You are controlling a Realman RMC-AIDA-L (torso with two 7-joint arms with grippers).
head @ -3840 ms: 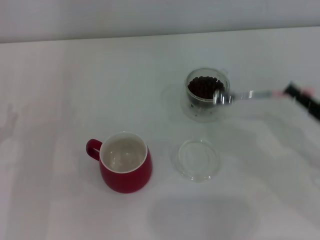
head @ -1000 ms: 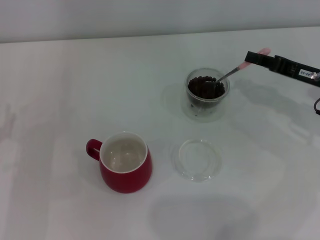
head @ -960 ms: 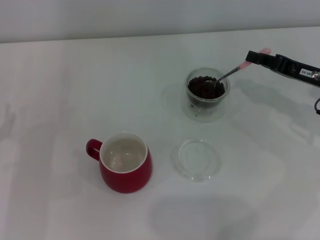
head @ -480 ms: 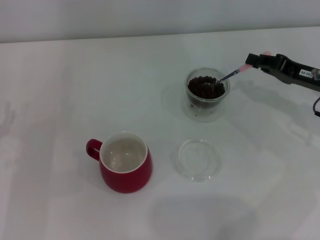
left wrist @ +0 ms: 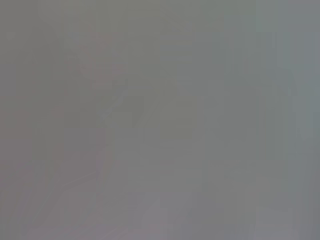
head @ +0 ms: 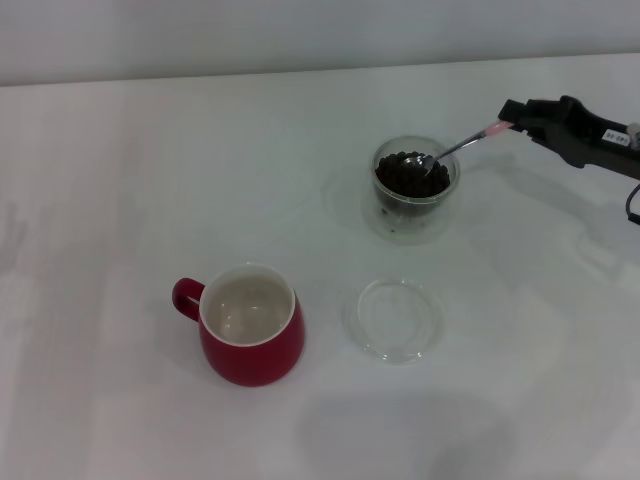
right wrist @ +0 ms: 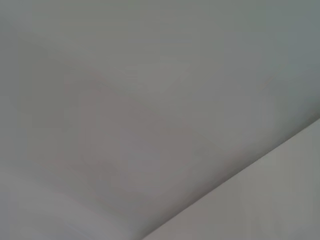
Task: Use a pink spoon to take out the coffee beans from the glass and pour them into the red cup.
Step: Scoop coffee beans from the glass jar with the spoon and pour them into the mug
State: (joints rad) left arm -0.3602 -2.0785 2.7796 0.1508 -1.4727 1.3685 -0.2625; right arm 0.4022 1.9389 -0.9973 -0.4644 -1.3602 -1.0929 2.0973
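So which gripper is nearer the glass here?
Right. The right gripper holds the pink spoon just right of the glass, bowl over the coffee beans. The left gripper isn't in view.

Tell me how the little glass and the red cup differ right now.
The glass is clear and holds dark coffee beans; the red cup is opaque dark red with a white inside and looks empty. The cup is larger and has a loop handle; the glass shows none. The pink spoon, held by the right gripper, has its bowl in the glass, not the cup. Both stand upright on the white table.
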